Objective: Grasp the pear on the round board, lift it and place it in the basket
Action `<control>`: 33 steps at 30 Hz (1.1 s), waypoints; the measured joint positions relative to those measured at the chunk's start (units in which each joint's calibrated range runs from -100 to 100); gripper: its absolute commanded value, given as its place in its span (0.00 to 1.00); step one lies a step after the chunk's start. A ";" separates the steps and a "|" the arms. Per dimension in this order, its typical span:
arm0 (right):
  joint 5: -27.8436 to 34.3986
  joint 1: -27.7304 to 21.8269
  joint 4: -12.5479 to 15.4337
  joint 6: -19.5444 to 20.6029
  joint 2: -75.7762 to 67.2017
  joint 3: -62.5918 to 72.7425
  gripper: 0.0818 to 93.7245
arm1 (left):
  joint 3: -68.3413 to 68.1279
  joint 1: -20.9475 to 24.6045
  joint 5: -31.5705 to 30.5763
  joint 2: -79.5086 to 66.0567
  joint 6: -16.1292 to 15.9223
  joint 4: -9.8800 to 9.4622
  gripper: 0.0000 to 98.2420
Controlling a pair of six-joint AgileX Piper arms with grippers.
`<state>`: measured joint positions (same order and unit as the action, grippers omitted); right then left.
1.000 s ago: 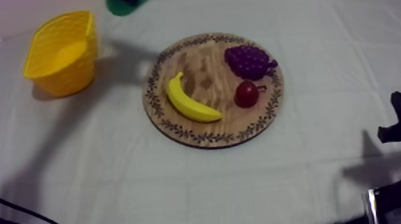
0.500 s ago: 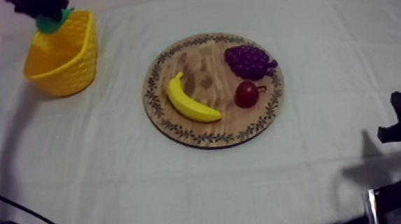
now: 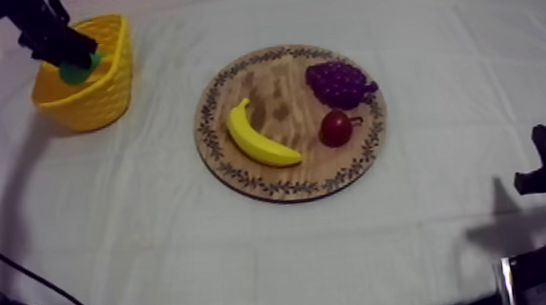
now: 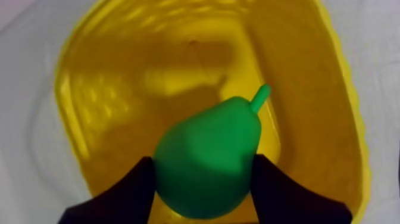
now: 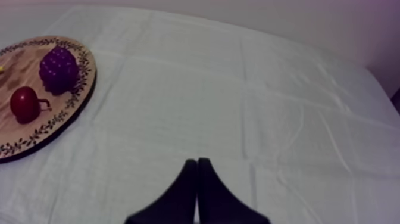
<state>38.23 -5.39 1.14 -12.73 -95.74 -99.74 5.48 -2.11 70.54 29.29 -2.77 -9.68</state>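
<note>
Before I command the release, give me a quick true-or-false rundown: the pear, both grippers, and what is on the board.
1. The left gripper is shut on the pear above the inside of the yellow basket. True.
2. The pear lies on the wooden board. False: the board holds only a banana, a bunch of grapes and a small red fruit.
3. The right gripper is open. False: its fingers lie together, shut on nothing, over bare cloth.
4. The small red fruit lies next to the grapes. True.
</note>
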 measured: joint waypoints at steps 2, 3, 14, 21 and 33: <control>0.00 0.00 0.00 0.00 0.00 0.00 0.00 | -0.37 0.32 -0.96 0.60 -0.58 0.77 0.63; 0.00 0.00 0.00 0.00 0.00 0.00 0.00 | -0.44 0.48 -1.20 0.77 -0.90 1.08 0.65; 0.00 0.00 0.00 0.00 0.00 0.00 0.00 | -1.63 2.32 -3.53 -0.90 -6.27 5.88 0.72; 0.00 0.00 0.00 0.00 0.00 0.00 0.00 | -8.11 0.74 -10.93 -6.53 -5.31 5.06 0.11; 0.00 0.00 0.00 0.00 0.00 0.00 0.00 | -28.12 -3.40 -22.77 -29.08 -2.99 2.66 0.00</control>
<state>38.23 -5.39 1.14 -12.73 -95.74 -99.74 -22.64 -5.52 47.76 0.22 -5.76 -7.02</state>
